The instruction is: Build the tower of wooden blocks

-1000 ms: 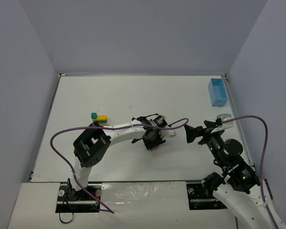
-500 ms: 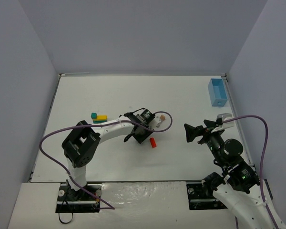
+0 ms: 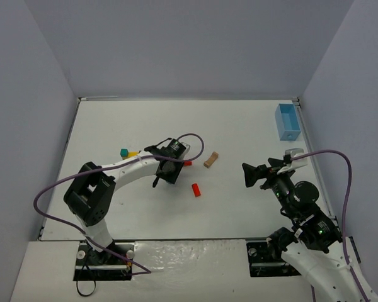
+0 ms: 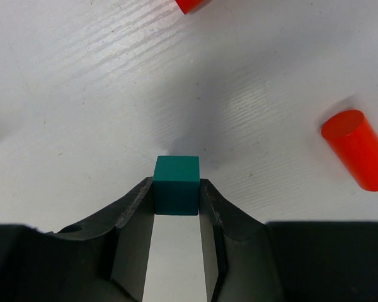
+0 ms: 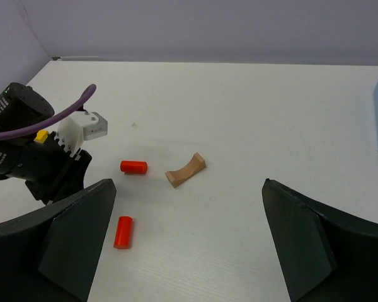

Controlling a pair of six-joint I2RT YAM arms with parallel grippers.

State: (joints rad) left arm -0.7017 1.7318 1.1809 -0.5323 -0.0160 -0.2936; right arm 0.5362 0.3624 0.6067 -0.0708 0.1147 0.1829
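Pinching a teal cube (image 4: 176, 187) between narrowly set fingers (image 4: 133, 211) of the left gripper (image 3: 164, 171), over the table (image 3: 239, 126). Passing a red cylinder (image 4: 359, 151) lying to its right, a second red cylinder (image 3: 187, 163) beyond. Spreading the right gripper (image 5: 188, 189) wide, gripping nothing, facing a tan arch (image 5: 186, 170). Leaving a yellow block (image 3: 133, 153) and small teal piece (image 3: 123, 151) lying loose, unstacked, at the left.

The white table (image 3: 252, 119) in front of me has faint scuffs and a slightly glossy top. Plain pale lavender-grey walls close it in: a back wall (image 3: 189, 44), a left wall (image 3: 25, 126) and a right wall (image 3: 353, 94). A glossy pale strip (image 3: 189, 251) runs along the near edge. The light is soft and even, with faint shadows.
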